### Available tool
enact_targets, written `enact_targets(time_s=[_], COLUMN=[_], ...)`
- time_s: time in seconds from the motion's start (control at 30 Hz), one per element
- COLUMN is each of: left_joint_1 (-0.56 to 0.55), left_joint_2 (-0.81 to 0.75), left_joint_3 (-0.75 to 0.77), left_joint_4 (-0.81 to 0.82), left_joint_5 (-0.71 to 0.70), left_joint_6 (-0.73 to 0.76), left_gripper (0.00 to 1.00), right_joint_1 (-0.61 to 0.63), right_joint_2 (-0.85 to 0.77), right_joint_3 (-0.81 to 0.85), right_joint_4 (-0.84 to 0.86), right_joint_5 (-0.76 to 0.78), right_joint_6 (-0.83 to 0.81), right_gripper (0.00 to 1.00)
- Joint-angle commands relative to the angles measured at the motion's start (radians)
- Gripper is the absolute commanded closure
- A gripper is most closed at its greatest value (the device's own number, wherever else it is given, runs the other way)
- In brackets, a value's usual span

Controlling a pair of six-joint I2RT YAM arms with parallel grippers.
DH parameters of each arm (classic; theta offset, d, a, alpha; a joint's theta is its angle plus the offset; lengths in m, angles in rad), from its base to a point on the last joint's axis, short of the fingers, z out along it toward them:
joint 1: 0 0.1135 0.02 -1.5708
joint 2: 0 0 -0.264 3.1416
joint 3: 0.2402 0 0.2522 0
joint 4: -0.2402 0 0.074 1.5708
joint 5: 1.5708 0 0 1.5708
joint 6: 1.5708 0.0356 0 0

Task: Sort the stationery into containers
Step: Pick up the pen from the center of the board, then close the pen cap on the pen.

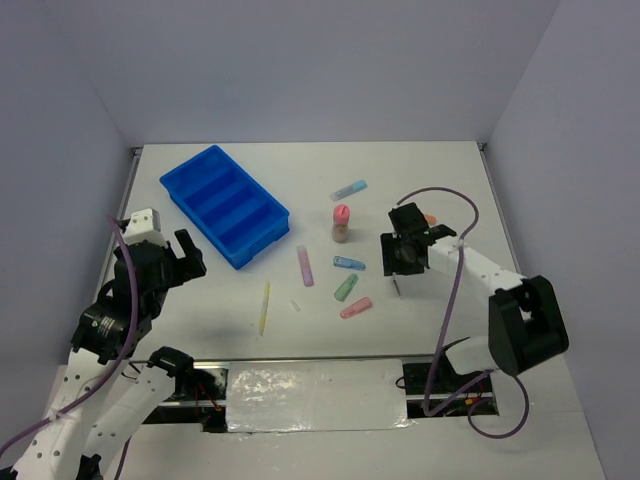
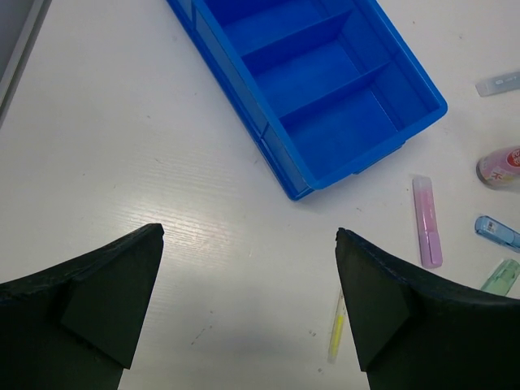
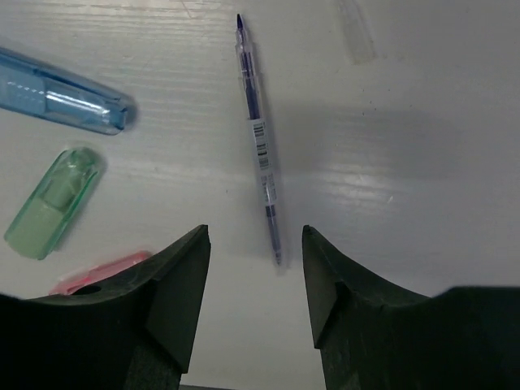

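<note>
Above the tabletop point(image 1: 300, 170), right of the blue tray point(image 1: 262, 238), seemingly hovering with right hand point(image 3: 255, 237) partly spread astride one end of the thin pen point(image 3: 262, 146); risking rolling it away by closing off-centre.

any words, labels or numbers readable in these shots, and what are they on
No text here can be read as words or numbers.
pen: a barcode sticker with tiny print on the barrel, too small to read.
pink-capped bottle: red lettering on its label, blurred and cut off by the frame edge, so unreadable.
blue tray: no markings visible.
</note>
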Motion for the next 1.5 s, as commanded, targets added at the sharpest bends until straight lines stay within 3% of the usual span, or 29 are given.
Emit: enact_targets(time_s=[0.0, 0.23, 0.33, 0.43, 0.57, 0.7, 0.73, 0.83, 1.0, 1.13, 1.23, 1.33, 1.47], left_joint_1=[0.005, 0.005, 0.005, 0.005, 0.005, 0.005, 0.005, 0.005, 0.005, 0.001, -0.064, -0.260, -0.568], left_joint_2=[0.010, 0.004, 0.002, 0.002, -0.001, -0.004, -0.004, -0.013, -0.001, 0.104, 0.192, 0.276, 0.419], left_joint_3=[0.011, 0.009, 0.011, 0.007, 0.007, 0.009, 0.009, 0.007, 0.043, 0.044, -0.020, -0.055, -0.034], left_joint_4=[0.051, 0.056, 0.056, 0.057, 0.057, 0.059, 0.059, 0.062, 0.065, 0.074, 0.149, 0.189, 0.159], left_joint_5=[0.025, 0.030, 0.032, 0.033, 0.038, 0.038, 0.039, 0.047, 0.154, 0.278, 0.322, 0.166, -0.173], left_joint_6=[0.012, 0.012, 0.014, 0.016, 0.016, 0.017, 0.017, 0.020, 0.051, -0.039, -0.127, -0.275, -0.544], left_gripper=[0.01, 0.01, 0.01, 0.01, 0.01, 0.01, 0.01, 0.01, 0.01, 0.01, 0.01, 0.01, 0.01], right_joint_1=[0.006, 0.006, 0.006, 0.004, 0.004, 0.006, 0.004, 0.004, 0.009, 0.024, 0.059, 0.096, 0.113], right_joint_2=[0.076, 0.242, 0.302, 0.342, 0.331, 0.301, 0.290, 0.204, -0.142, -0.422, -0.498, -0.552, -0.649], right_joint_3=[0.060, 0.097, 0.109, 0.132, 0.117, 0.091, 0.084, 0.075, 0.090, 0.101, 0.123, 0.133, 0.109], right_joint_4=[0.052, 0.096, 0.113, 0.099, 0.104, 0.116, 0.119, 0.114, 0.041, 0.015, -0.046, -0.115, -0.162], right_joint_5=[0.027, 0.016, 0.001, -0.012, -0.018, -0.047, -0.065, -0.079, -0.079, -0.186, -0.243, -0.196, -0.133], right_joint_6=[-0.028, -0.061, -0.071, -0.071, -0.059, -0.053, -0.051, -0.042, 0.011, 0.047, 0.053, 0.073, 0.104], right_gripper=[0.44, 0.49, 0.57, 0.72, 0.79, 0.92, 1.00, 1.00, 1.00, 1.00, 1.00, 1.00, 1.00])
